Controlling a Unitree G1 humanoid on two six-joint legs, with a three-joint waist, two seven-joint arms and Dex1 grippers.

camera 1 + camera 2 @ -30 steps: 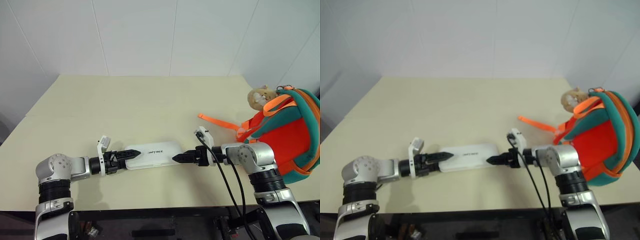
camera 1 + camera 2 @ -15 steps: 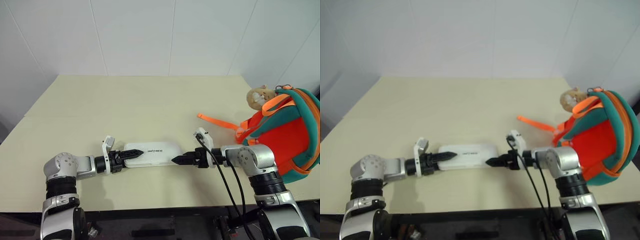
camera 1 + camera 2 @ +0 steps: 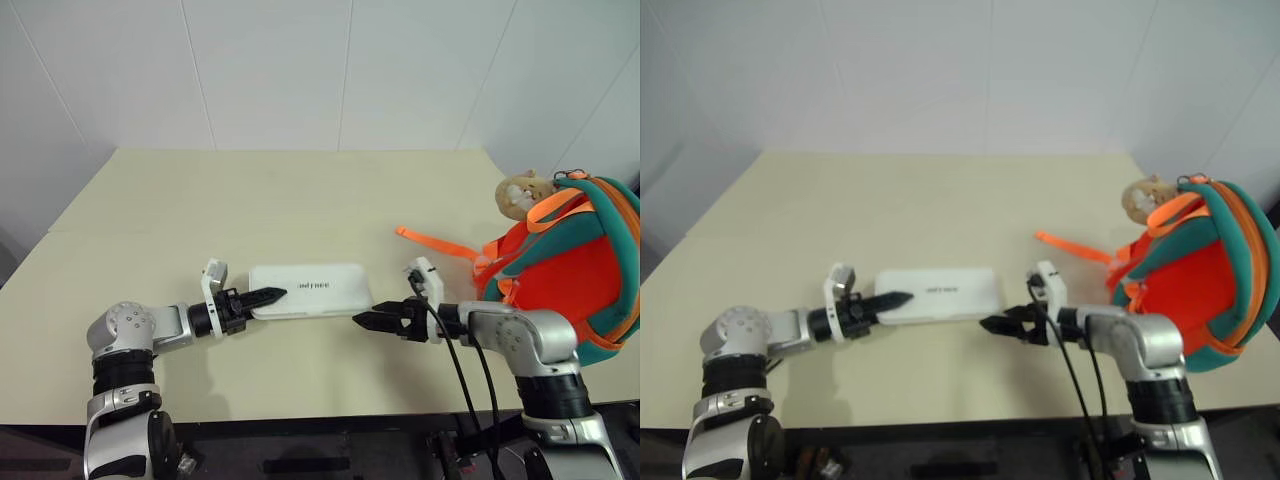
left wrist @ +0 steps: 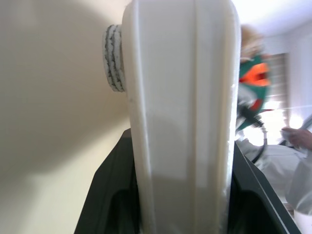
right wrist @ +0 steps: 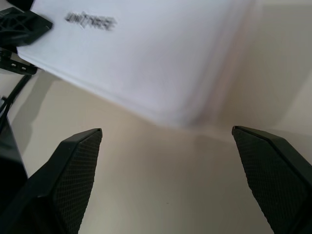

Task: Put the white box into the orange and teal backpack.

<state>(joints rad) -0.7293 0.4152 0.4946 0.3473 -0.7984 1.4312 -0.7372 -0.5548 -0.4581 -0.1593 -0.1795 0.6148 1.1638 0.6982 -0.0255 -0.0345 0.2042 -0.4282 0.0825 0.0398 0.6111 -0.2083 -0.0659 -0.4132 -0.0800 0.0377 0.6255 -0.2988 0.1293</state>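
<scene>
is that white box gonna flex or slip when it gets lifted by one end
The white box looks like a rigid moulded case, so it probably stays stiff. Its smooth, rounded shell may slip or pivot in the left gripper, whose jaws clamp only one end. Flat and long, it likely sags downward rather than rolls.

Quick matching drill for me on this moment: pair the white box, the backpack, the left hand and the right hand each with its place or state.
1 white box
2 orange and teal backpack
3 left hand
4 right hand

a open, just off the box's end
b at the table's right edge
c shut on the box's end
d middle of the table

Pairs: 1-d, 2-b, 3-c, 4-a
</scene>
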